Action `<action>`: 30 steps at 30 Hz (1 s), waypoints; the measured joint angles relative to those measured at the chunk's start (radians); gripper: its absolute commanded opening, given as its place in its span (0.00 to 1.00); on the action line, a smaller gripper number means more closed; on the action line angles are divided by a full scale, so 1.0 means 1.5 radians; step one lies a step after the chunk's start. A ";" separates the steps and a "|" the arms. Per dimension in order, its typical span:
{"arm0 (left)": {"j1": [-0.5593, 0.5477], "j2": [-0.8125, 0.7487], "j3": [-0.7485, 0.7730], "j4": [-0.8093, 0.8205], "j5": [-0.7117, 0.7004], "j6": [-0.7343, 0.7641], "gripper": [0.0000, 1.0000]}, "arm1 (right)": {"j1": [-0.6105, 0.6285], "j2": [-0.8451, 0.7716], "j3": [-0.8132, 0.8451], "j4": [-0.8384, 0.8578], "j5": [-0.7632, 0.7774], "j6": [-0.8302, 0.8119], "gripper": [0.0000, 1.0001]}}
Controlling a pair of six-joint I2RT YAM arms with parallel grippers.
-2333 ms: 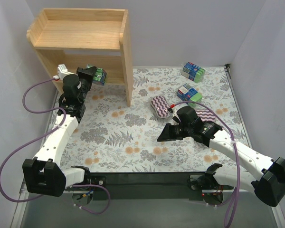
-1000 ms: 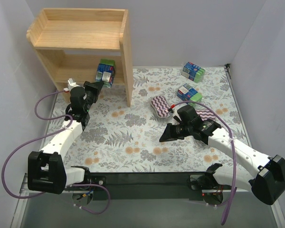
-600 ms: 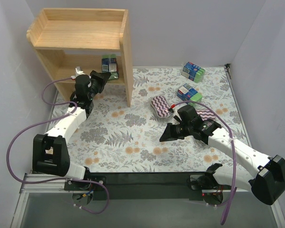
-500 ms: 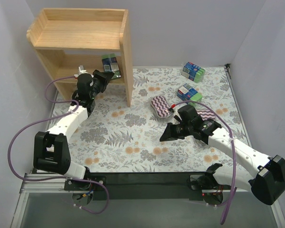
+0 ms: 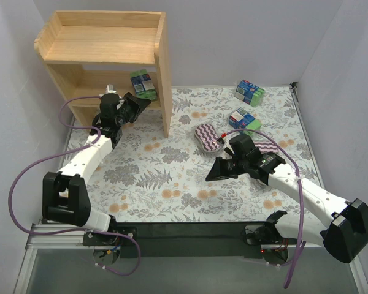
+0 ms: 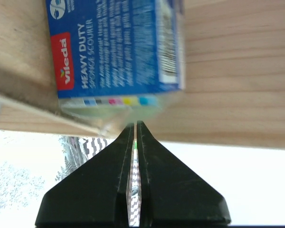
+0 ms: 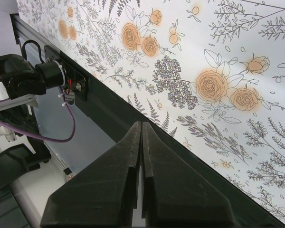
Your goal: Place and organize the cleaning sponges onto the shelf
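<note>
Sponge pack [image 5: 143, 84]: blue-and-green, on the lower tier of the shelf [image 5: 104, 46], right end.
Left gripper [image 5: 139, 102]: fingers pressed together, empty, tips just beside that pack.
Second pack [image 5: 249, 91], third pack [image 5: 244, 119]: on floral mat [image 5: 172, 177].
Zigzag pad [image 5: 208, 136]: on mat.
Right gripper [image 5: 211, 173]: pressed together, empty.

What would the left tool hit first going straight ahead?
The sponge pack on the lower shelf, right ahead of the shut left tool; they may already touch.
</note>
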 measured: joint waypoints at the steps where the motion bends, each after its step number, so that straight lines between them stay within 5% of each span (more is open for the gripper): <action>1: 0.002 -0.012 0.000 -0.010 -0.002 0.003 0.01 | 0.000 0.000 0.000 0.000 0.000 0.000 0.01; 5: 0.008 -0.067 0.000 -0.038 -0.023 0.002 0.28 | -0.001 0.004 0.000 0.000 0.000 0.000 0.01; 12: 0.009 -0.090 0.040 -0.087 -0.053 -0.042 0.49 | -0.001 0.027 0.006 0.000 -0.003 -0.001 0.05; 30: 0.008 0.052 0.180 -0.248 -0.067 -0.139 0.55 | -0.008 0.029 0.013 0.002 -0.008 -0.002 0.05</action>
